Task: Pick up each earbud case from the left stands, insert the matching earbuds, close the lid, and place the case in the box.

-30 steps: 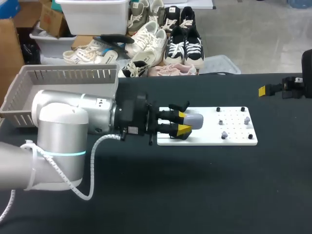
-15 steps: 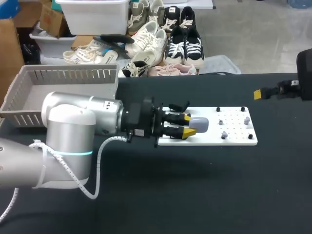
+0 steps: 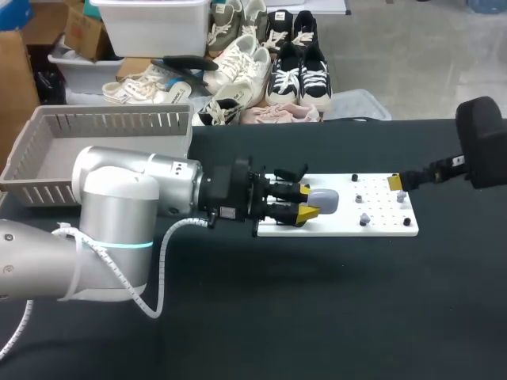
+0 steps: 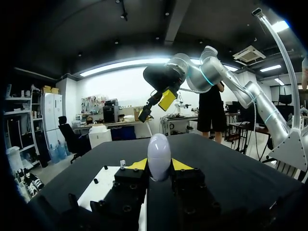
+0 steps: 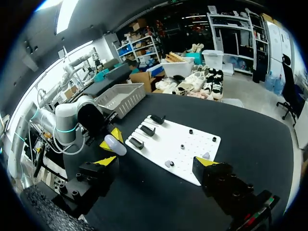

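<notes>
A pale grey earbud case (image 3: 323, 200) is held a little above the left half of the white board (image 3: 380, 229), with my left gripper (image 3: 306, 205) shut on it. In the left wrist view the case (image 4: 159, 156) stands upright between the two yellow tips. My right gripper (image 5: 156, 161) is open and empty, hanging above the board's right end (image 3: 396, 184). Small grey earbuds (image 3: 364, 218) (image 3: 402, 194) rest on the board's right half, under the right gripper (image 5: 168, 163). Black stands (image 5: 147, 130) line the board's left edge.
A grey slotted basket (image 3: 47, 150) sits at the table's back left corner, behind my left arm. Short black pegs (image 3: 354, 177) stick up from the board. Dark tabletop (image 3: 333, 317) stretches in front of the board.
My right arm has come in from the table's right edge to above the board's right end. The left gripper has shifted slightly right, still holding the case.
</notes>
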Controlling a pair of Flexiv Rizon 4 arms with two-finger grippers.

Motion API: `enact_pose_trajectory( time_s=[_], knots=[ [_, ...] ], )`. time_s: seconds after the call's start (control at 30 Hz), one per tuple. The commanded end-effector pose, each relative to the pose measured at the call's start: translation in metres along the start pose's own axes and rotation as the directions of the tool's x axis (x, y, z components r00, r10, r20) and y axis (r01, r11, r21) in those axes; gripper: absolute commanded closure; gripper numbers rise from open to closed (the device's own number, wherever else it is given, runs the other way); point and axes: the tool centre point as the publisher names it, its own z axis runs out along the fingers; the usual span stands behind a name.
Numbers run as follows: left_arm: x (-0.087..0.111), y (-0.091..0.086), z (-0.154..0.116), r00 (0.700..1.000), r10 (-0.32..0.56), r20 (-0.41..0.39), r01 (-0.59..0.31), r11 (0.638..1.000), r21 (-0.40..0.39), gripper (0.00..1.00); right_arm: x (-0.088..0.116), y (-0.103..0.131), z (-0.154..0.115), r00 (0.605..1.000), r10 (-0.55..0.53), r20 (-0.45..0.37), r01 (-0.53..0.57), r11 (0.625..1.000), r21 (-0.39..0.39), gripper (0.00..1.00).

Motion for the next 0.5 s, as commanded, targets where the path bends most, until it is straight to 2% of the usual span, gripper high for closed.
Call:
enact_pose_trajectory(
  time_s=[0.03, 0.5],
  knots=[
    [0.002, -0.001, -0.001, 1.000, 0.000, 0.005, 0.000, 1.000, -0.002, 1.00, 0.003, 0.014, 0.002, 1.000, -0.012, -0.018, 0.012, 1.000, -0.013, 0.00],
    [0.005, -0.002, -0.004, 1.000, -0.003, 0.002, 0.003, 1.000, -0.015, 1.00, 0.016, 0.048, 0.022, 0.995, -0.051, -0.085, 0.047, 0.997, -0.056, 0.00]
  ],
)
